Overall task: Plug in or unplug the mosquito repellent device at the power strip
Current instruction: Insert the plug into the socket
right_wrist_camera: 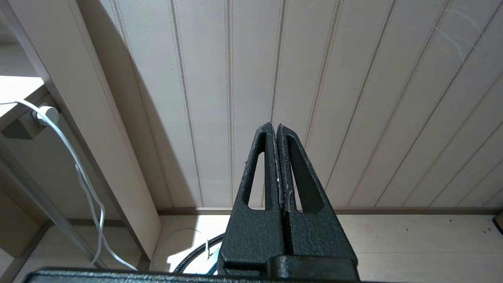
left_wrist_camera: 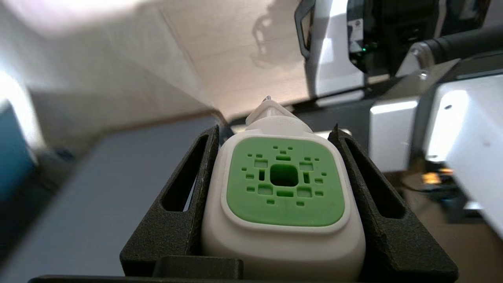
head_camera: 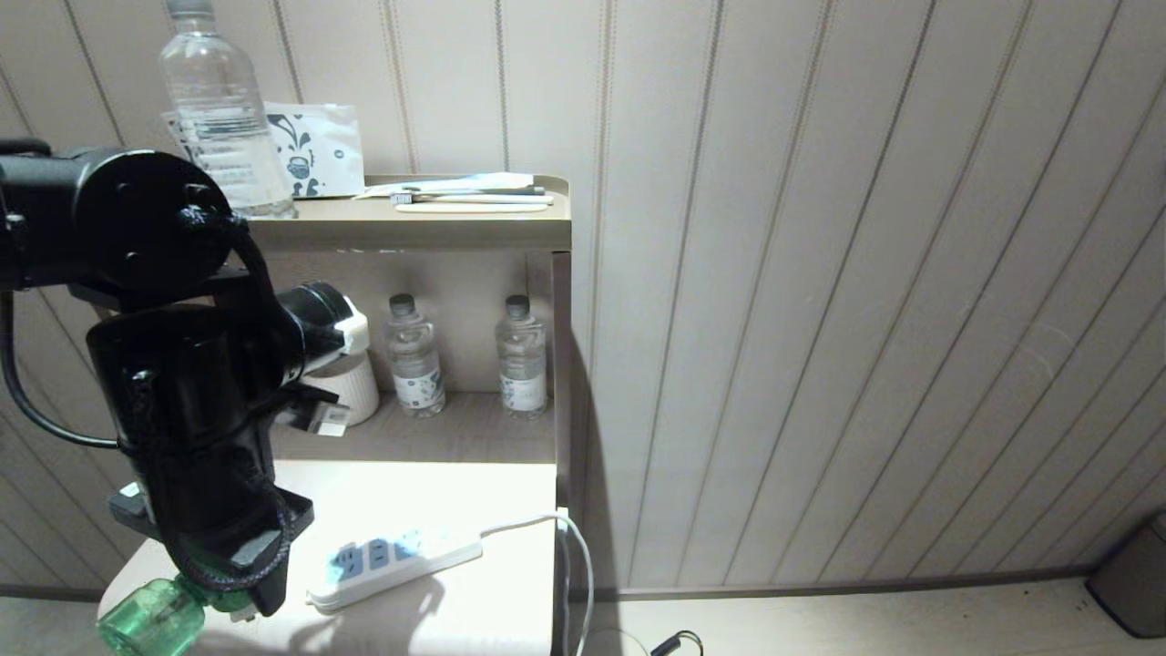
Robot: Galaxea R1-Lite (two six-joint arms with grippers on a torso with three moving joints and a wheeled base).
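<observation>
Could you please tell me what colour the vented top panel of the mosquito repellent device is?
Green, set in a white body; the mosquito repellent device shows best in the left wrist view.

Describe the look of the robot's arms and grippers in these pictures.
The left arm is glossy black with rounded cylindrical joints, one white collar and a black cable looping alongside it. The left gripper and right gripper each have matte black, rough-textured, wedge-shaped fingers with long triangular cut-outs. No markings show on them.
</observation>
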